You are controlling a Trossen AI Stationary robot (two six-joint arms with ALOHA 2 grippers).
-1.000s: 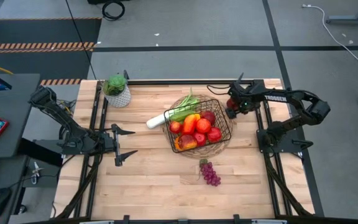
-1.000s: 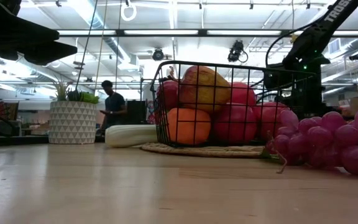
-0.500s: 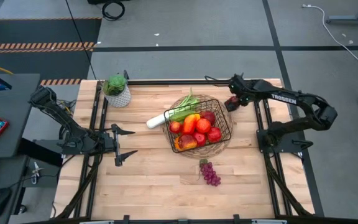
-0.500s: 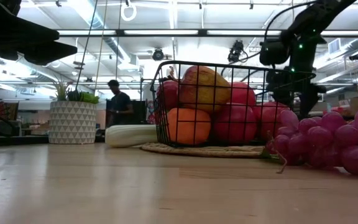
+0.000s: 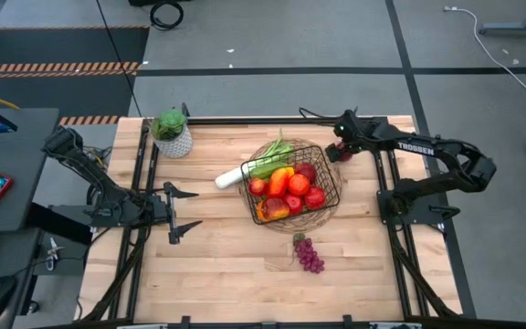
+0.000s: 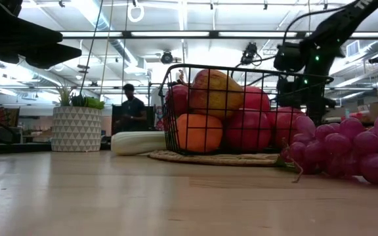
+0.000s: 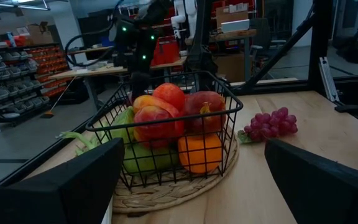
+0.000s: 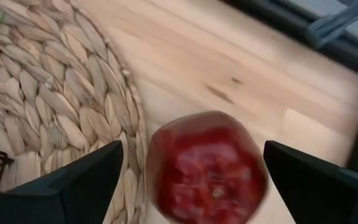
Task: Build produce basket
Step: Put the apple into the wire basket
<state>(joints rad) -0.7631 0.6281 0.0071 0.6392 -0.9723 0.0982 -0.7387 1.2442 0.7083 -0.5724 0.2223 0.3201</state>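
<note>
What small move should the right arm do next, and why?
Probably lower the right end effector straight down around the red fruit and close. Its fingers stand open on either side of the fruit, which lies on the table beside the mat, still outside the basket. The grapes also remain out. The left end effector waits open at the left side.

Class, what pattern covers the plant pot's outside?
The white plant pot carries a grey triangle pattern, clearest in the low view.
</note>
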